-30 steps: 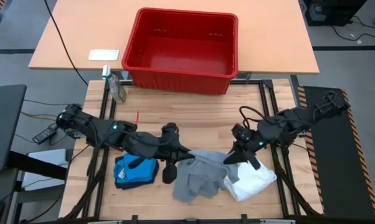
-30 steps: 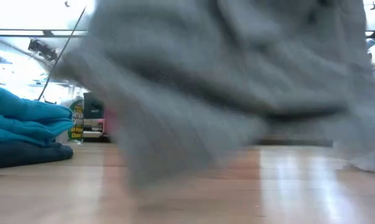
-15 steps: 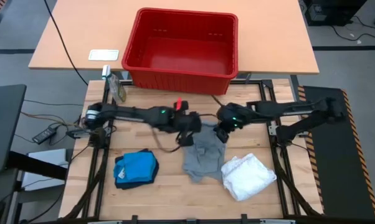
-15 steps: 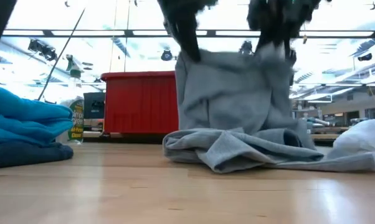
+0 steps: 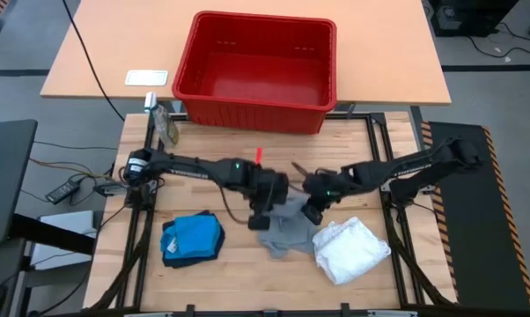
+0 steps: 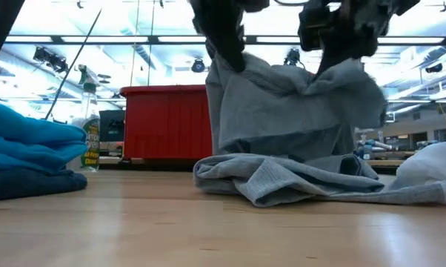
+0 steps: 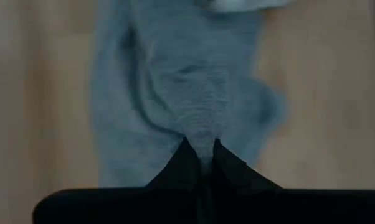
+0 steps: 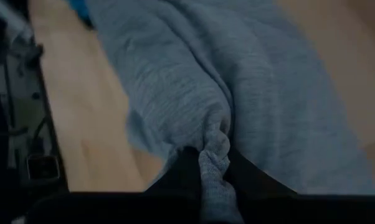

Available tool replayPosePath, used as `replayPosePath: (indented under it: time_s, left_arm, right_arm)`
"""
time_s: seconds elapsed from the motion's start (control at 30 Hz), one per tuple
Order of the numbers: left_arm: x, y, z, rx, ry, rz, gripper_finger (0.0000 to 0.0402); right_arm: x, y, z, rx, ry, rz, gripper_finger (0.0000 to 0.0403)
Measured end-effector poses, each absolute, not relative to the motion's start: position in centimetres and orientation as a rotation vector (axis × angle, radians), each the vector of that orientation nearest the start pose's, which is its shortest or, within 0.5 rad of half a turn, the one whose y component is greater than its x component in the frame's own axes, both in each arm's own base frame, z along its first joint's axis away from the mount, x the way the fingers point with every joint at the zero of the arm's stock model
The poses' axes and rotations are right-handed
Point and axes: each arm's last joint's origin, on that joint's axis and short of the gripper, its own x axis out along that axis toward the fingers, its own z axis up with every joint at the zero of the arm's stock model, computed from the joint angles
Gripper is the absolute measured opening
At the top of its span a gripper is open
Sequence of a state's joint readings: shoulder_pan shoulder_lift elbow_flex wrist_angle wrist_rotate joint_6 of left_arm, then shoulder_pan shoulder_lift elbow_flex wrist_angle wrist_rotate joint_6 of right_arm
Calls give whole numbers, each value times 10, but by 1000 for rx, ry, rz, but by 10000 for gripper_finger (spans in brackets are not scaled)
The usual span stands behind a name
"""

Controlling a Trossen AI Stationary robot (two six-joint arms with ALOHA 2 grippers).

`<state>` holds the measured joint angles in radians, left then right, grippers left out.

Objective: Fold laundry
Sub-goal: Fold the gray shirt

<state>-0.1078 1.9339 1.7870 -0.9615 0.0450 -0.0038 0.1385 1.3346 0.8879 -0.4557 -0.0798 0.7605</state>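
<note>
The light grey garment [image 5: 287, 231] is held up by both grippers at the middle of the table; its lower part [image 6: 282, 182] lies bunched on the wood. My left gripper [image 5: 263, 209] and my right gripper [image 5: 313, 212] are each shut on an upper corner of it. The bright blue garment [image 5: 195, 236] lies folded on the dark navy one [image 6: 30, 185], to the left. The white garment [image 5: 349, 250] lies crumpled to the right, near the table's near edge. My left gripper pinches a bunched upper-left corner [image 7: 200, 134] of the grey garment between its two fingers, coming from above. The cloth hangs below it [image 6: 230, 81], and its lower end rests on the table. My right gripper pinches a gathered fold at the upper-right corner [image 8: 215, 140] from above. That corner droops over to the right [image 6: 360, 89]; the cloth between the two grippers sags slightly.
A red plastic basket [image 5: 256, 66] stands on the far table, beyond the wooden top. A spray bottle [image 5: 165, 123] stands at the far left corner, with a white card [image 5: 146, 77] behind it. Bare wood lies along the near edge [image 6: 208, 230].
Both grippers carried the grey garment's top edge from near the near edge toward the basket, lowering it; its lower part stayed on the wood. In the last half second they came back toward the near edge, and the right corner flopped over.
</note>
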Motion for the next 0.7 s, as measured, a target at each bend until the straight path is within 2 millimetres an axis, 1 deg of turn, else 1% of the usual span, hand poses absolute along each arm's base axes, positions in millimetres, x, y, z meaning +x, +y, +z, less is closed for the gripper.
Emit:
replayPosePath:
  time_s: [0.1, 0.23, 0.33, 0.47, 0.57, 0.67, 0.7]
  left_arm:
    - [409, -69, 279, -39, 1118, -189, 16]
    - [413, -99, 260, -71, 1160, -219, 16]
    - [416, -116, 244, -107, 1196, -209, 23]
    - [416, -133, 229, -135, 1242, -194, 51]
    - [413, -141, 229, -153, 1246, -194, 78]
    - [410, -144, 236, -183, 1235, -190, 99]
    - [409, -144, 242, -193, 1219, -193, 103]
  right_arm:
    - [267, 57, 226, 651, 948, -96, 43]
    - [272, 81, 211, 647, 998, -55, 70]
    - [275, 100, 194, 602, 1051, -18, 105]
    - [278, 118, 173, 554, 1122, 17, 167]
    - [277, 125, 164, 561, 1174, 60, 216]
    - [276, 127, 165, 593, 1198, 76, 255]
    - [275, 126, 167, 601, 1197, 72, 264]
